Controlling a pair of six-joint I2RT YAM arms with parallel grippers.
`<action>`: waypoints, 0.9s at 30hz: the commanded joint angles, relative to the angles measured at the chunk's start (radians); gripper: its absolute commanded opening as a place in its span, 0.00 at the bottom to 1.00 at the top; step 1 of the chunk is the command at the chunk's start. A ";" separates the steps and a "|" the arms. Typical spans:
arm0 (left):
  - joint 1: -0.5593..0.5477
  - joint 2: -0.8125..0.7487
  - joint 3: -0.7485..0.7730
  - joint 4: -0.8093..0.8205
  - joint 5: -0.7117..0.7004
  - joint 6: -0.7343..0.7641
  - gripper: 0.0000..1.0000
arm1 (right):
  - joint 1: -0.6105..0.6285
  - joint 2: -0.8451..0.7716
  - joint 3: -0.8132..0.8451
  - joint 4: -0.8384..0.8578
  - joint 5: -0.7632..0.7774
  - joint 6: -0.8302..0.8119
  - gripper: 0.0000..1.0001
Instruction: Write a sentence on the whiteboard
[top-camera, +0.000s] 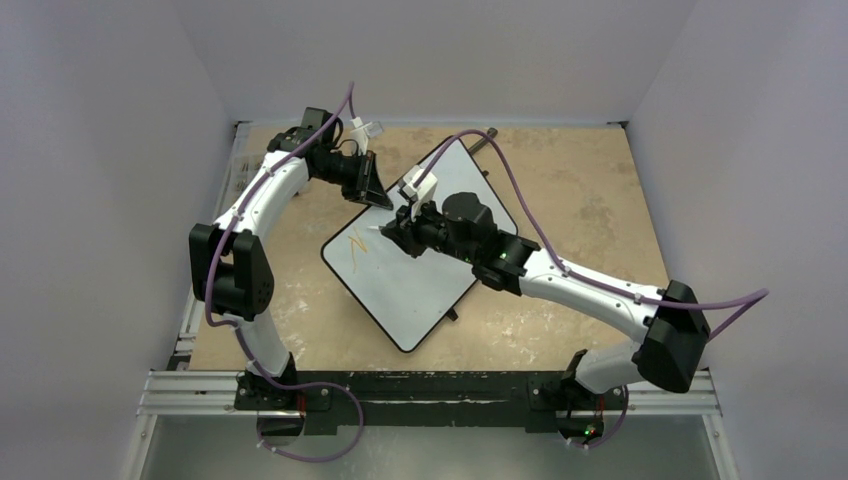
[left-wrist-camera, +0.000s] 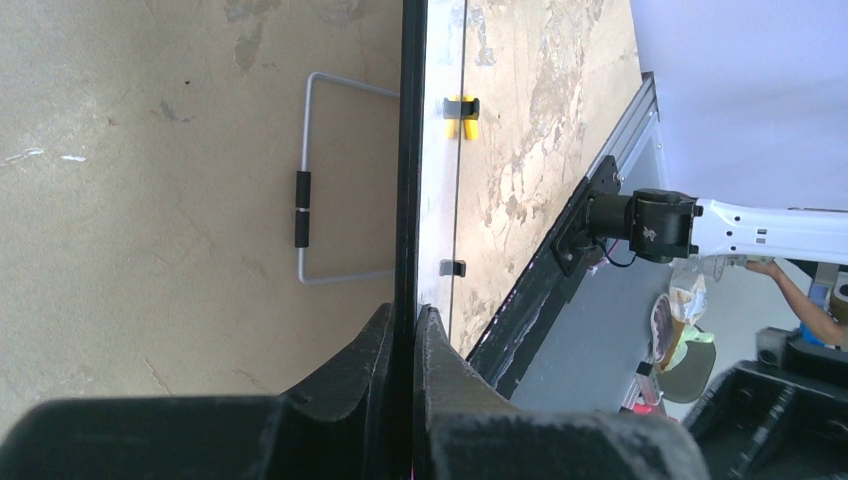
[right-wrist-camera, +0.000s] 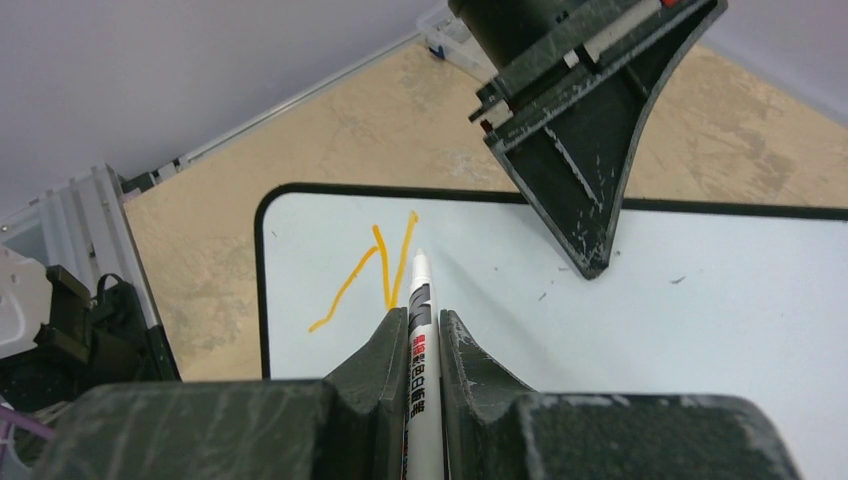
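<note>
The whiteboard (top-camera: 420, 285) is held up at an angle over the tan table. It bears one orange stroke shaped like an "N" (top-camera: 357, 247), also seen in the right wrist view (right-wrist-camera: 375, 268); no other lettering shows. My right gripper (right-wrist-camera: 417, 315) is shut on a white marker pen (right-wrist-camera: 418, 300), whose tip rests on the board beside the N's right stroke. My left gripper (left-wrist-camera: 408, 312) is shut on the whiteboard's black rim (left-wrist-camera: 408, 150) at its far left edge. It shows above the board in the right wrist view (right-wrist-camera: 585, 150).
A grey wire loop with a black grip (left-wrist-camera: 303, 205) lies beside the board. Small black clips (left-wrist-camera: 461, 104) sit on the board's edge. An aluminium rail (top-camera: 430, 395) runs along the near table edge. Grey walls close in on three sides.
</note>
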 joint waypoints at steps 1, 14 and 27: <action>-0.011 -0.024 0.008 0.020 -0.113 0.012 0.00 | -0.014 -0.013 -0.041 0.041 0.019 0.018 0.00; -0.010 -0.035 0.008 0.021 -0.121 0.008 0.00 | -0.014 0.037 -0.036 0.077 -0.026 0.029 0.00; -0.011 -0.052 -0.005 0.040 -0.164 -0.023 0.00 | -0.015 0.067 -0.045 0.087 -0.037 0.037 0.00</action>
